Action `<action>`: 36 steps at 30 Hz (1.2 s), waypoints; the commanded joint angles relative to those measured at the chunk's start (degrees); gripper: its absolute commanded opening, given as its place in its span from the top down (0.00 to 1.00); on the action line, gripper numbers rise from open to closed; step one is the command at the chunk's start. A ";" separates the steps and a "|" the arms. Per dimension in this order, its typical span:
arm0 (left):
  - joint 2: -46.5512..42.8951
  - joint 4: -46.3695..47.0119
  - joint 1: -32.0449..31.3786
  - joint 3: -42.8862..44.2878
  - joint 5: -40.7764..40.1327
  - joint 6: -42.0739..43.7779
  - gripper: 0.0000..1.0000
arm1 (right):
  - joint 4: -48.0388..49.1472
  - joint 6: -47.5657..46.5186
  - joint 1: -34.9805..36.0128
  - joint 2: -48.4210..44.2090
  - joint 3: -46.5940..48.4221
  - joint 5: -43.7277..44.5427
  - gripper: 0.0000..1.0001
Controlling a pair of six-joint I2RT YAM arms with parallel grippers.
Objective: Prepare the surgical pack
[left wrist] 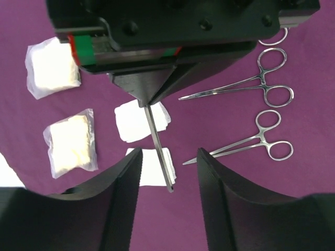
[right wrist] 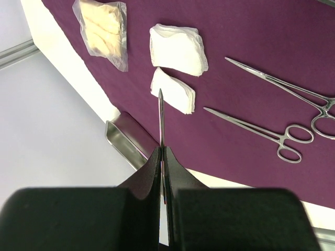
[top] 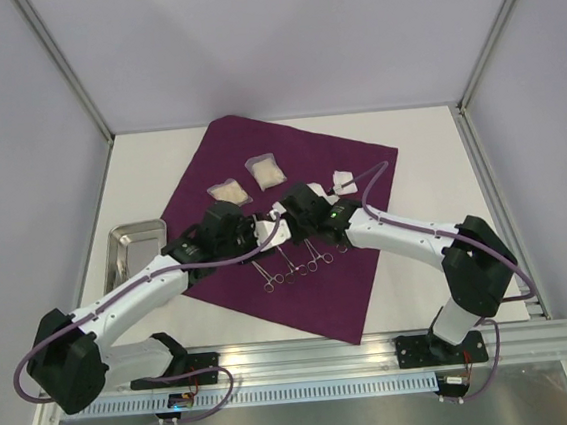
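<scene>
The surgical pack is a plum-purple drape [top: 289,162] spread flat as a big square sheet. My right gripper [right wrist: 162,150] is shut on a thin metal instrument [right wrist: 161,117] and holds it above the drape, tip over two white gauze squares [right wrist: 177,48]. In the left wrist view the instrument [left wrist: 158,146] hangs between my left gripper's [left wrist: 168,157] open, empty fingers. In the top view the left gripper [top: 264,234] and the right gripper [top: 286,218] meet over the drape's middle.
Four ring-handled tools [top: 294,265] lie on the drape's near part; two and part of a third show in the left wrist view [left wrist: 251,86]. Two bagged gauze packets [top: 229,191] and a white item [top: 344,180] lie farther back. A steel tray [top: 136,242] stands left of the drape.
</scene>
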 commanded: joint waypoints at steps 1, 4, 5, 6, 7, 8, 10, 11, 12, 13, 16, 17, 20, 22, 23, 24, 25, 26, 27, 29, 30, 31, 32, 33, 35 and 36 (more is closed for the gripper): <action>-0.35 4.57 -0.18 1.13 0.59 0.93 0.47 | 2.53 1.86 0.30 -0.99 1.36 0.08 1.00; -0.18 5.02 -0.18 1.48 -0.29 1.11 0.55 | 2.89 1.86 0.39 -0.99 1.18 -0.45 0.99; -0.01 5.02 -0.18 1.65 -0.47 1.11 0.58 | 3.06 1.86 0.39 -0.90 1.01 -0.63 1.00; 0.17 5.10 -0.18 1.66 -0.64 1.19 0.60 | 3.24 1.86 0.39 -0.81 1.09 -0.71 1.00; 0.69 5.28 -0.18 1.66 -1.26 1.28 0.61 | 3.33 1.86 0.48 -0.72 1.27 -0.63 0.99; 0.96 5.19 -0.18 1.66 -1.35 1.45 0.62 | 3.41 1.86 0.65 -0.46 1.36 -0.63 0.99; 2.01 5.28 -0.18 1.48 -1.87 1.63 0.62 | 3.68 1.95 0.74 -0.28 1.45 -1.06 0.99; 2.28 5.63 -0.18 1.13 -1.88 1.72 0.62 | 3.94 2.12 0.74 -0.20 1.45 -1.33 1.00; 2.45 5.89 -0.18 0.95 -2.14 1.81 0.62 | 4.38 2.13 0.74 -0.11 1.45 -1.50 0.99; 2.54 6.24 -0.18 0.78 -2.40 1.90 0.65 | 4.38 2.21 0.74 -0.11 1.45 -1.51 0.99; 2.63 7.03 -0.18 0.78 -2.84 1.72 0.76 | 4.38 2.13 0.74 0.07 1.45 -1.51 1.00; 2.63 7.12 -0.18 0.86 -3.02 1.55 0.80 | 4.47 2.21 0.74 0.15 1.27 -1.59 1.00; 2.54 7.21 -0.18 0.78 -3.20 1.28 0.89 | 4.91 2.39 0.74 0.42 1.01 -1.94 0.99; 2.63 7.21 -0.18 0.78 -3.28 1.28 0.92 | 4.91 2.39 0.74 0.68 1.09 -1.95 0.99; 2.63 7.39 -0.18 0.69 -3.46 1.45 0.95 | 4.91 2.39 0.83 0.68 1.09 -2.03 0.99; 2.81 7.48 -0.18 0.60 -3.72 1.54 1.00 | 5.08 2.39 0.74 0.77 1.01 -2.21 1.00; 2.90 7.65 -0.27 0.51 -3.81 1.46 1.00 | 5.08 2.39 0.83 0.94 1.01 -2.12 0.99; 2.98 7.65 -0.27 0.34 -3.90 1.54 1.00 | 5.26 2.30 0.74 1.12 1.01 -2.38 0.99; 2.98 7.74 -0.18 0.25 -4.07 1.28 1.00 | 5.69 1.78 0.74 1.04 0.83 -2.30 1.00; 3.07 8.35 -0.27 -0.01 -4.60 0.67 1.00 | 5.88 1.16 0.65 0.95 0.66 -1.77 0.99; 3.51 8.53 -0.18 0.07 -5.99 0.06 1.00 | 6.05 0.64 0.65 0.77 0.57 -1.33 0.91; 3.60 8.88 -0.18 -0.10 -6.79 -0.04 1.00 | 6.05 -0.67 0.30 0.25 0.22 -0.98 0.83; 3.77 9.14 -0.18 -0.45 -7.67 -0.30 1.00 | 5.88 -1.21 0.13 -0.19 -0.22 -0.37 0.68; 3.78 9.32 0.08 -0.63 -8.37 -0.65 1.00 | 6.31 -2.00 -0.14 -0.72 -0.66 -0.02 0.63; 3.60 9.24 2.79 -0.89 -9.88 -2.84 1.00 | 6.14 -4.28 -0.84 -2.56 -1.89 1.38 0.53; 3.34 8.80 3.94 -0.72 -9.44 -3.72 1.00 | 5.96 -5.25 -1.10 -3.27 -2.16 1.92 0.53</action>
